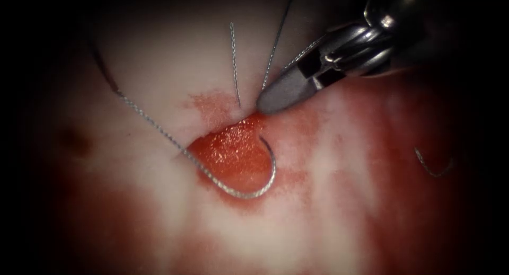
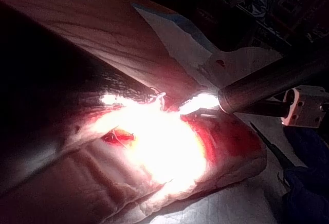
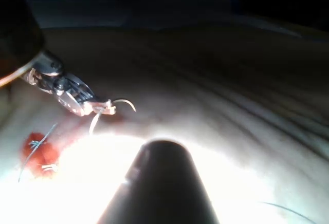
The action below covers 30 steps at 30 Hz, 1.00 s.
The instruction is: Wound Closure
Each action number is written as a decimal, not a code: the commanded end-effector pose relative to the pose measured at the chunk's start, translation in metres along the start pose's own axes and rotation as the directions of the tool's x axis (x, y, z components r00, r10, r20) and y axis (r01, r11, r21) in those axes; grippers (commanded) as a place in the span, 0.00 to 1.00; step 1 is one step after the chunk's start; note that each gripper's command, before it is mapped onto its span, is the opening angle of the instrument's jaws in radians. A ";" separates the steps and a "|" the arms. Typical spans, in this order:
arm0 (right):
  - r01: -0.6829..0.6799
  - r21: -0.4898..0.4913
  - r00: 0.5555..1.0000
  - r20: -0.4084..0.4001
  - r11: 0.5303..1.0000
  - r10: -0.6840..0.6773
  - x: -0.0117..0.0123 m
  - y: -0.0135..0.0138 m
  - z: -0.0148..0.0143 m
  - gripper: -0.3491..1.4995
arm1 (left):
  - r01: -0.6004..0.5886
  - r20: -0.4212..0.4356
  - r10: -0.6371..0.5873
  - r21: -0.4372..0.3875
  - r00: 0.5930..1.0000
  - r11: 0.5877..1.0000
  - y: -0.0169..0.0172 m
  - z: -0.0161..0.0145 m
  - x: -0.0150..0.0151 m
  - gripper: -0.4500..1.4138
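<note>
The cut (image 1: pixel 233 150) is a red, wet opening in the pale tissue (image 1: pixel 159 222). My right tool (image 1: pixel 260 103) comes in from the upper right with its jaws shut and its tip pressed at the cut's upper end. Two straight thread tails (image 1: pixel 235 68) rise there, and one tail (image 1: pixel 274 44) meets the jaw tip; I cannot tell whether it is gripped. A twisted thread (image 1: pixel 154 125) runs in from the upper left and ends in a needle-like arc (image 1: pixel 249 194) lying free around the cut's lower end. In the right wrist view the left tool (image 3: pixel 103 108) has pale curved strands (image 3: pixel 125 102) at its tip, close to the cut (image 3: pixel 38 154).
A short curved piece of thread (image 1: pixel 432 170) lies loose on the tissue far right of the cut. Red fluid (image 1: pixel 413 121) stains the tissue on the right and the lower left. In the left wrist view the right tool's shaft (image 2: pixel 257 88) crosses above the tissue block (image 2: pixel 154 183).
</note>
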 end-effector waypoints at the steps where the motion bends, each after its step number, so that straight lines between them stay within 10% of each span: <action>1: 0.018 0.021 0.997 0.076 1.000 -0.019 0.0013 -0.0006 0.0016 0.00 | -0.002 0.002 0.002 0.007 1.000 1.000 -0.0005 0.0010 -0.0007 0.00; 13: -0.023 0.004 0.910 0.414 1.000 0.020 -0.0046 -0.0004 0.0057 0.00 | 0.027 -0.012 -0.027 0.003 1.000 1.000 -0.0020 0.0006 -0.0020 0.00; 20: -0.086 -0.015 0.870 0.486 0.996 0.082 -0.0072 0.0002 0.0045 0.00 | -0.195 -0.107 0.181 -0.131 0.978 0.972 -0.0019 -0.0003 -0.0028 0.00; 30: -0.149 -0.047 0.862 0.483 0.988 0.153 -0.0121 0.0009 0.0023 0.00 | -0.602 -0.384 0.475 -0.364 0.792 0.710 -0.0007 -0.0015 -0.0033 0.00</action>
